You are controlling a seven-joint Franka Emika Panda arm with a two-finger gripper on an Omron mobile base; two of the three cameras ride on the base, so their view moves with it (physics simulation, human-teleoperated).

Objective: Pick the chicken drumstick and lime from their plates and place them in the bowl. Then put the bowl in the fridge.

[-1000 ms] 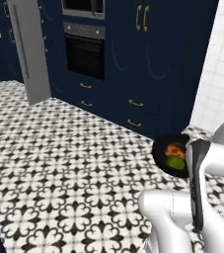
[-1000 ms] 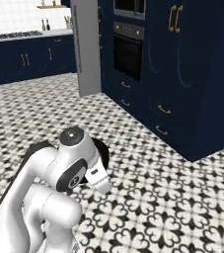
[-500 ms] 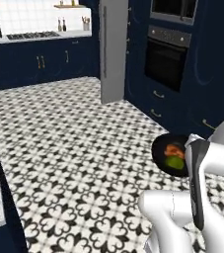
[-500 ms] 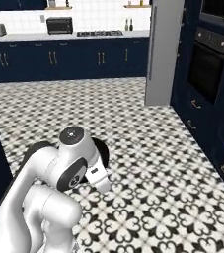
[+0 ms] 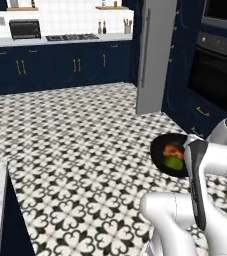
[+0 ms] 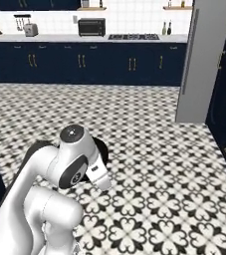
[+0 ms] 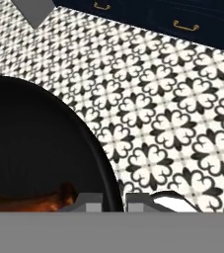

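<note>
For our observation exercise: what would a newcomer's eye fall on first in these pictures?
Probably the glossy black bowl, held above the patterned floor beside the white arm, with the chicken drumstick and the lime inside. Next, the tall grey fridge standing ahead against the navy cabinets. In the hand view the fingers straddle the bowl's rim.

My arm (image 6: 59,199): glossy white, rounded links.
A grey disc caps my joint (image 6: 73,133); a dark band (image 5: 197,190) runs along one link.
</note>
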